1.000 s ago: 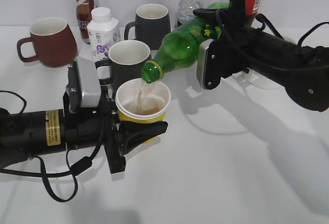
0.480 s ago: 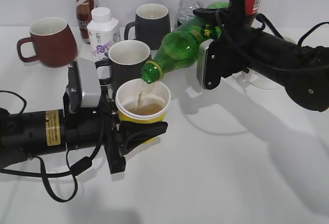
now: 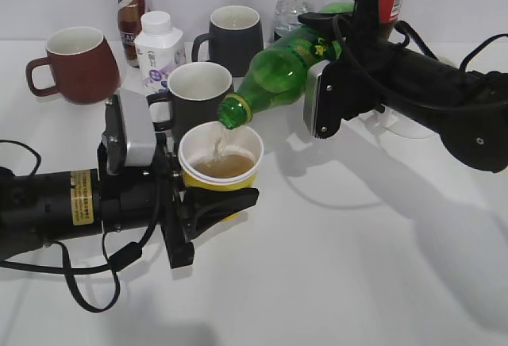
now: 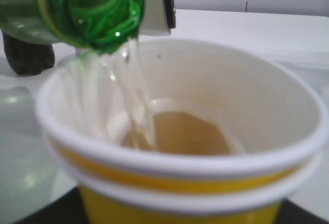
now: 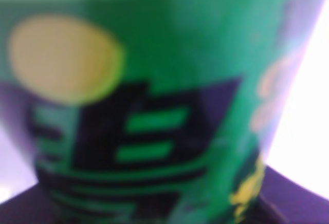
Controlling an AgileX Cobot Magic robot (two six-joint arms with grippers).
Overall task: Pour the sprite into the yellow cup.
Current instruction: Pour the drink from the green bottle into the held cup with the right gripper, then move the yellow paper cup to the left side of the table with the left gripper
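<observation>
While liquid streams | tall translucent green plastic soda bottle (image 3: 279, 70) clamped in right end effector (image 3: 337, 60), long axis slanting mouth-down-left | yellow paper cup (image 3: 221, 163) directly beneath, apparently clamped by left end effector (image 3: 208, 203) above table (image 3: 357, 267).

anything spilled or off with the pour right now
Nothing stands out. The sprite, tilted neck-down in the right gripper, sends its stream inside the rim of the yellow cup, which sits upright in the left gripper. No liquid shows on the table around it.
</observation>
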